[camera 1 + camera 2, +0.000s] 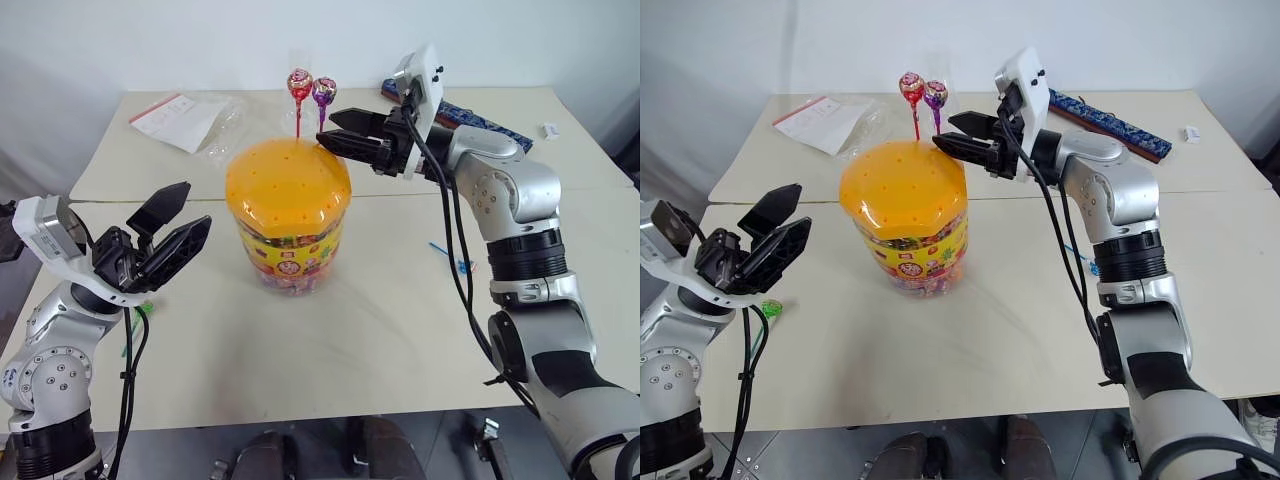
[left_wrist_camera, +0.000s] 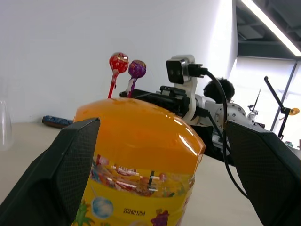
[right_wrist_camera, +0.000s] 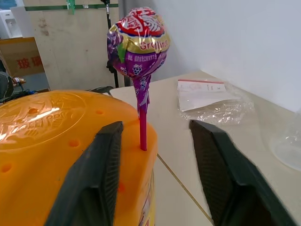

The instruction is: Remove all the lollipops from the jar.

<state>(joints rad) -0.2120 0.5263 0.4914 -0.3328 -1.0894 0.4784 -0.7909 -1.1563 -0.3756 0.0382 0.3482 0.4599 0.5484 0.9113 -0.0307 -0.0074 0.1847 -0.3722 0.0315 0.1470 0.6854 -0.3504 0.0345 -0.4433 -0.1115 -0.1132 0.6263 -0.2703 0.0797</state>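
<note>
The jar point(image 1: 288, 190), a squat clear tub with a domed orange lid and a colourful label, stands mid-table. A red lollipop point(image 1: 299, 83) and a purple lollipop point(image 3: 138, 44) stand upright in holes at the lid's far edge. My right gripper point(image 3: 155, 125) reaches in from the right over the lid. It is open, with one finger on each side of the purple stick and not touching it. My left gripper point(image 1: 197, 205) hangs open to the left of the jar, apart from it. A green lollipop point(image 1: 770, 310) and a blue-stick one point(image 1: 1090, 265) lie on the table.
A clear bag with a paper point(image 1: 185, 120) lies at the back left. A long dark patterned box point(image 1: 485, 122) and a small white item point(image 1: 550, 130) sit at the back right. A clear glass flask point(image 3: 287, 146) stands behind the jar. A seam point(image 1: 580, 192) crosses the table.
</note>
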